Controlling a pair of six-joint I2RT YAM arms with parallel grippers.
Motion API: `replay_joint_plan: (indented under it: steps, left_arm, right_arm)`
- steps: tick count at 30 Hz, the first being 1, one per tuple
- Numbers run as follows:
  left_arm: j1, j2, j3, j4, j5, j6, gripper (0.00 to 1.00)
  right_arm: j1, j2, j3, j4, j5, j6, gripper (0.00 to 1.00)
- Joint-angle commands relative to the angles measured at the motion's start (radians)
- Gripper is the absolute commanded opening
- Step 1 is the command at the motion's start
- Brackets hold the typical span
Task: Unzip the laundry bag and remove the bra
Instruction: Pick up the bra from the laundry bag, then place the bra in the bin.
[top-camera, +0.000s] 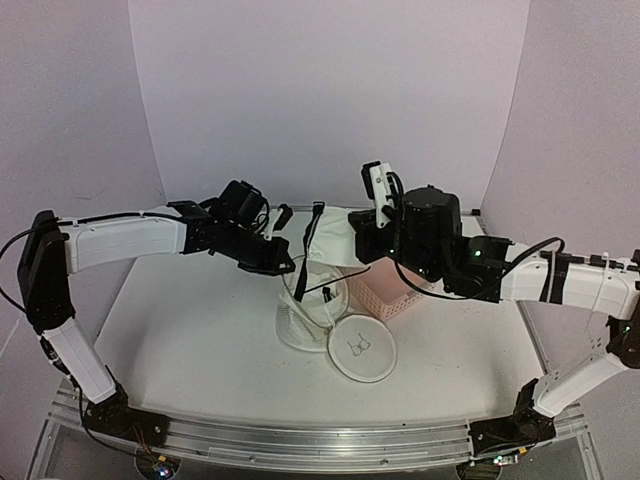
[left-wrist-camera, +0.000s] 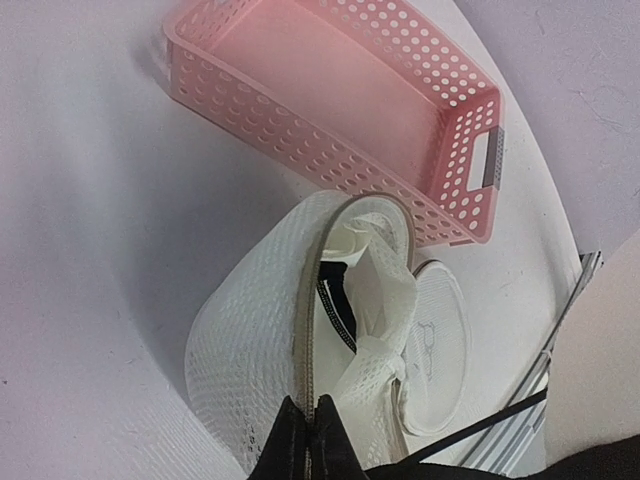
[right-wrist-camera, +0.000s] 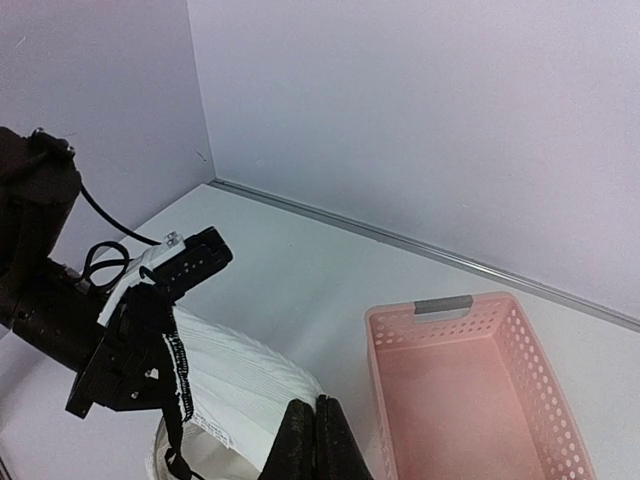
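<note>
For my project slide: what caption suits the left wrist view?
Left tool shut on the unzipped round white mesh laundry bag, soft white black-strapped bra showing inside, pink perforated basket behind.

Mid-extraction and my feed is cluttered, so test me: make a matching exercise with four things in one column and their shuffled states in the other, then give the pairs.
Things:
1. left gripper
2. right gripper
3. pink basket
4. laundry bag

States:
A. empty
B. shut on the bra
C. unzipped, gaping open
D. shut on the laundry bag's rim

Pairs: 1-D; 2-B; 3-A; 4-C
</note>
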Motion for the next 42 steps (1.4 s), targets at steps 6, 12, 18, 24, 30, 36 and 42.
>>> replay_joint_plan:
  steps: [6, 12, 18, 24, 30, 36, 42]
  left_arm:
    - [-0.014, 0.01, 0.036, 0.054, 0.008, -0.011, 0.0]
    - [-0.019, 0.008, 0.033, 0.068, -0.006, -0.02, 0.0]
    - [-0.019, -0.014, 0.014, 0.102, -0.007, -0.055, 0.0]
    - [-0.019, -0.035, -0.018, 0.105, -0.04, -0.059, 0.0]
    - [-0.019, -0.043, -0.038, 0.106, -0.063, -0.061, 0.0]
    - [-0.02, -0.037, -0.049, 0.105, -0.071, -0.055, 0.0]
    - [-0.019, -0.019, -0.041, 0.105, -0.049, -0.042, 0.0]
  right_arm:
    - [0.001, -0.075, 0.072, 0.079, 0.227, -0.068, 0.0]
    - [-0.017, -0.074, 0.125, 0.078, 0.347, -0.156, 0.0]
    - [-0.081, -0.087, 0.091, 0.078, 0.412, -0.171, 0.0]
    - [-0.178, -0.115, 0.046, 0.076, 0.414, -0.146, 0.0]
    - [-0.237, -0.064, 0.023, 0.047, 0.381, -0.064, 0.0]
    - [-0.288, 0.038, 0.008, -0.012, 0.327, 0.033, 0.0]
    - [-0.336, 0.155, 0.019, -0.077, 0.254, 0.12, 0.0]
